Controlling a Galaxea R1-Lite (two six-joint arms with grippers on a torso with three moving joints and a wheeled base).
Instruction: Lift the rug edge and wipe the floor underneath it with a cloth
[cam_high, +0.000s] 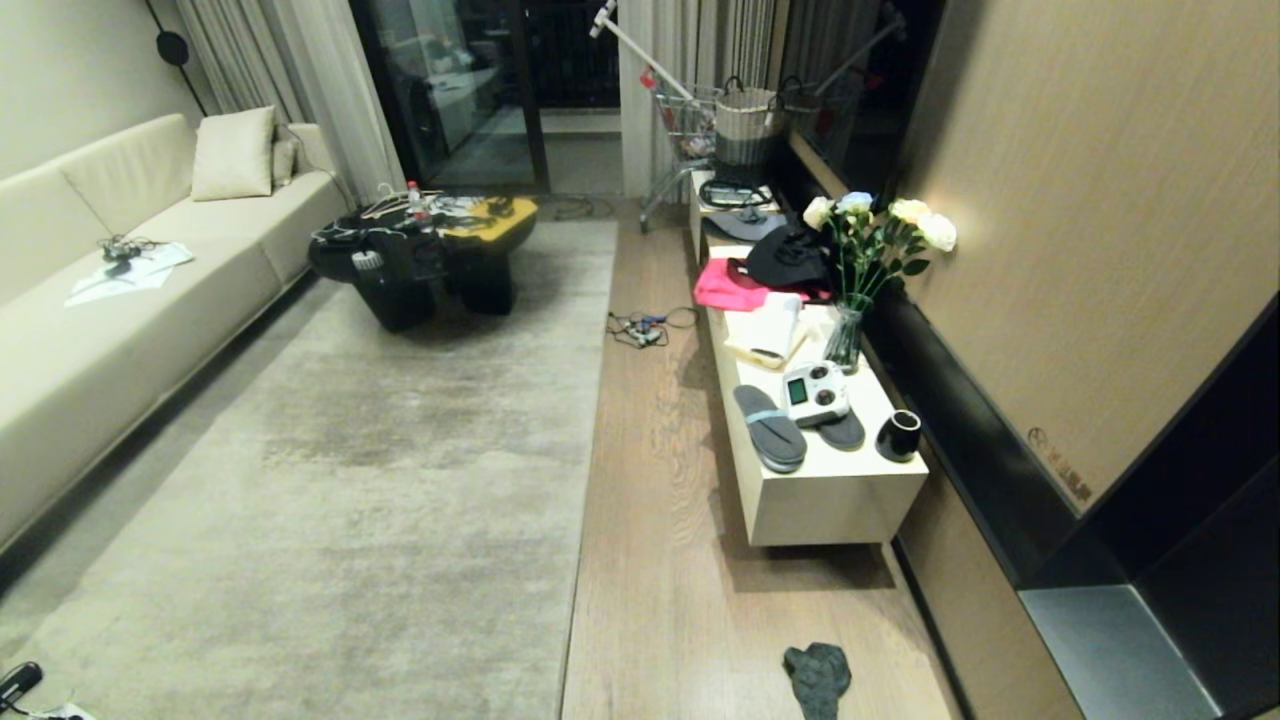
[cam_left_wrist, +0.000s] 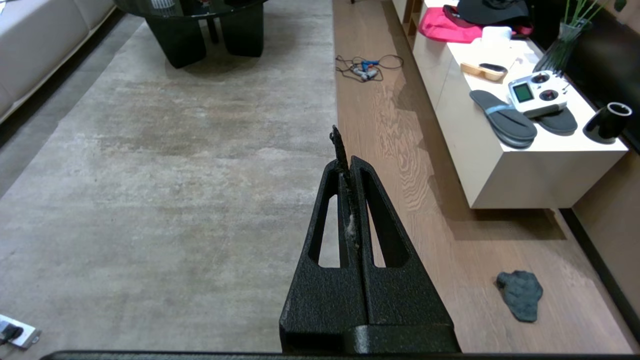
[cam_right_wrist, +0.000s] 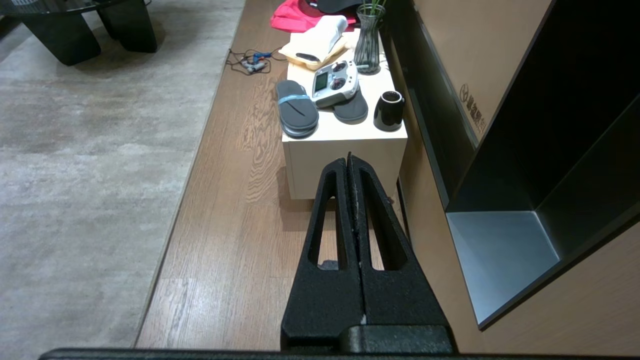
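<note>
The small dark grey cloth is lying crumpled on the light brown wood-plank floor, apart from the pale beige-grey rug edge, while the left gripper and right gripper are both hanging clenched and empty.

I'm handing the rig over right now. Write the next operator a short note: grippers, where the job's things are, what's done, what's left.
Left gripper: fingers shut, nothing held, raised above the rug edge.
Right gripper: fingers shut, empty, raised over the floor near the white cabinet.
Cloth: crumpled on the wood floor, between the rug and the wall, nearer than the cabinet's end.
Rug: lying flat, edge not lifted.
Done: nothing yet.
Left: pick up the cloth, lift the rug edge, wipe the floor under it.
</note>
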